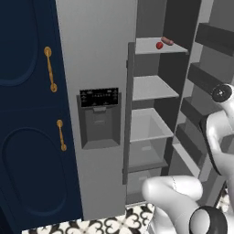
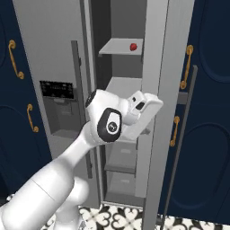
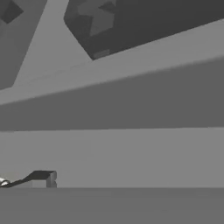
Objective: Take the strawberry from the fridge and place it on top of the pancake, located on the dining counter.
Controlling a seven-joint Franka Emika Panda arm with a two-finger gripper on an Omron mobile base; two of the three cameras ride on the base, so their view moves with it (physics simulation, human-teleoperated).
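Progress: early; the fridge (image 1: pixel 98 68) has its right door swung open, so the way in is clear, but the fruit is not yet picked up and nothing has gone toward the dining counter
Left to do: reach up to the top shelf, take the fruit, back out, travel to the pancake and set it on top; by my reckoning nearly the whole job
Strawberry: the strawberry (image 1: pixel 159 45) sits on the top shelf (image 1: pixel 157 48) inside the open compartment, near the front edge; from the right base view it shows as a small red dot (image 2: pixel 133 46) on that same shelf
Its look: tiny, roundish, bright red, far smaller than the robot's hand; I judge it will need a careful, centred pinch and could roll if nudged
Neighbour: a reddish-brown sausage (image 1: pixel 167 41) lies just beside the strawberry, a little behind it, close enough to get bumped
Arm: the white arm (image 2: pixel 67 166) rises in front of the fridge with its hand at the middle shelves, well below the strawberry
Pincer: the gripper (image 2: pixel 148 105) is released, jaws spread wide and holding nothing; its camera looks onto grey fridge surfaces
Door: the left fridge door with the black dispenser panel (image 1: pixel 98 98) is shut
Surroundings: navy cabinets (image 1: pixel 27 114) with gold handles flank the fridge
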